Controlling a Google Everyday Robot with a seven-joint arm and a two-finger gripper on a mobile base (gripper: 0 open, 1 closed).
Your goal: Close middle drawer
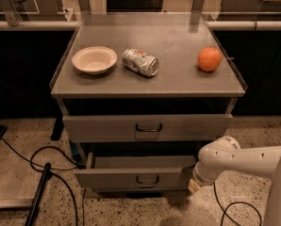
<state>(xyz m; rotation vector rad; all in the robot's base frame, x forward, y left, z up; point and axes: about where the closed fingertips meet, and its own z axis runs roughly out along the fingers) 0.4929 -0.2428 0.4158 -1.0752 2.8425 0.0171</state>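
The middle drawer (136, 178) is the lower of the two grey fronts in view. It has a small dark U-shaped handle and stands pulled out, with its shallow tray showing behind the front panel. My gripper (194, 184) is at the right end of that front panel, low near the floor, on the end of my white arm (235, 161), which comes in from the right. The gripper appears to touch the panel's right corner.
The drawer above (147, 127) sits nearly flush under the cabinet top (178, 79). A white bowl (94, 59), a crushed can (140, 62) and an orange (209, 59) lie on top. Black cables (41, 159) trail on the floor at left.
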